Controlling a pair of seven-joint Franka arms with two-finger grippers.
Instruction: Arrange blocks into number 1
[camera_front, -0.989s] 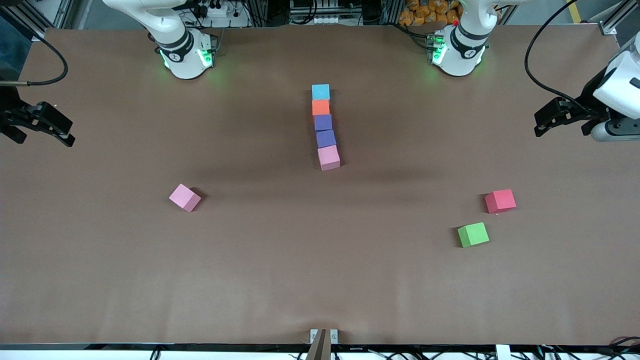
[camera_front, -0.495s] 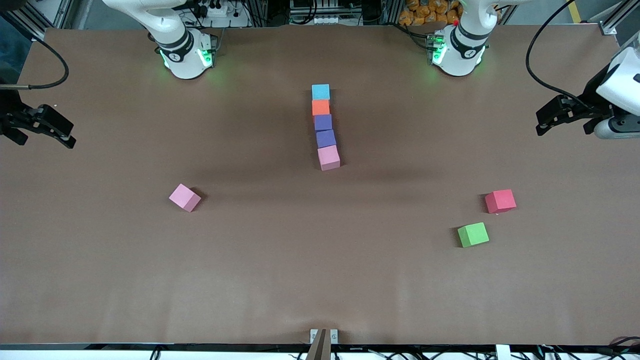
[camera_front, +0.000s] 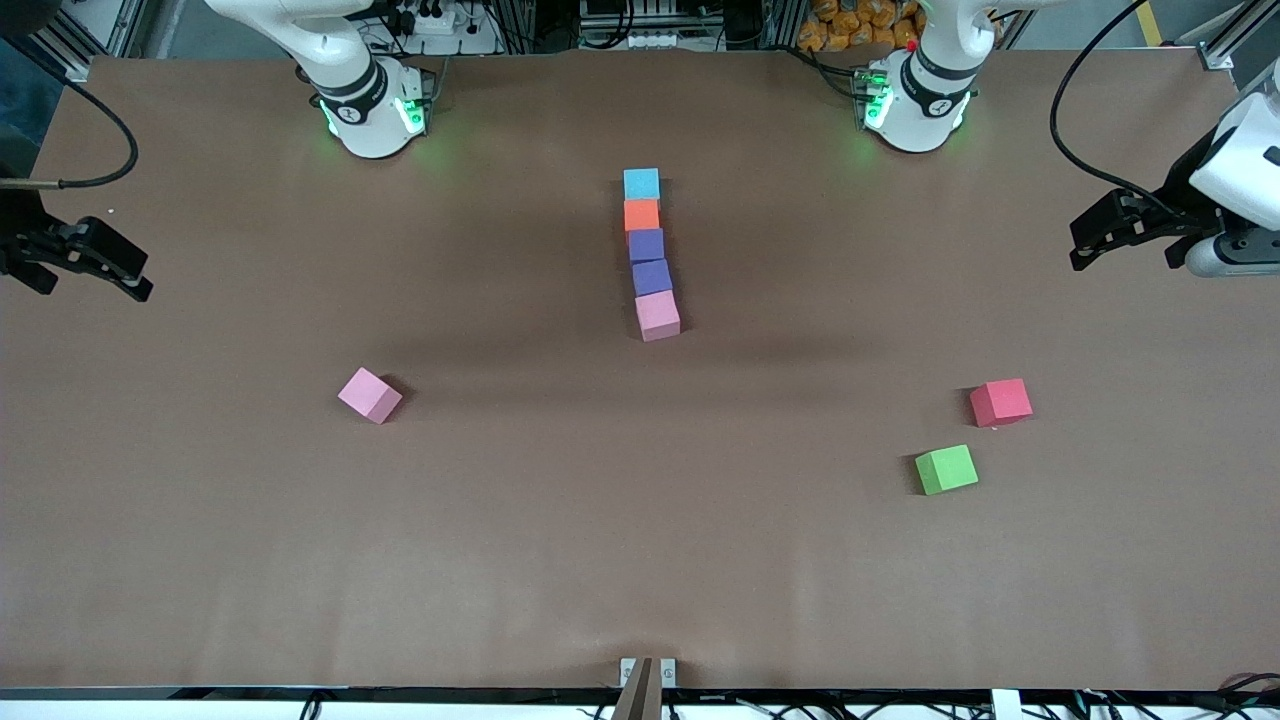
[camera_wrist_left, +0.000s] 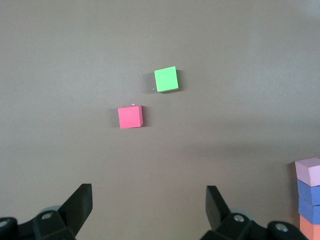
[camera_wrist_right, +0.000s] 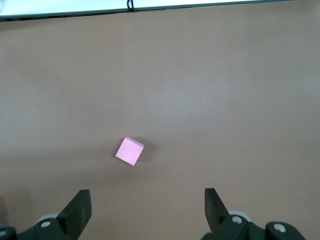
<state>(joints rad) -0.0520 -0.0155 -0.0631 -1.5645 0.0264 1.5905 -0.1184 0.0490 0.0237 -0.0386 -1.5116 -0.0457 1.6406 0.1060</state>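
Mid-table, five blocks form a line running toward the front camera: light blue (camera_front: 641, 184), orange (camera_front: 641, 214), two purple (camera_front: 646, 245), then pink (camera_front: 657, 315). A loose pink block (camera_front: 369, 395) lies toward the right arm's end, also in the right wrist view (camera_wrist_right: 129, 151). The red block (camera_front: 1000, 402) (camera_wrist_left: 130, 117) and green block (camera_front: 946, 469) (camera_wrist_left: 166, 79) lie toward the left arm's end. My left gripper (camera_front: 1085, 247) (camera_wrist_left: 149, 200) hangs open above the table at its end. My right gripper (camera_front: 125, 272) (camera_wrist_right: 147, 205) hangs open at the other end. Both hold nothing.
The brown table (camera_front: 640, 540) has its front edge near a small bracket (camera_front: 646, 672). The arm bases (camera_front: 370, 105) (camera_front: 915, 100) stand along the back edge. Cables (camera_front: 1075, 130) trail beside the left arm.
Both grippers stayed about where they were. No block has moved.
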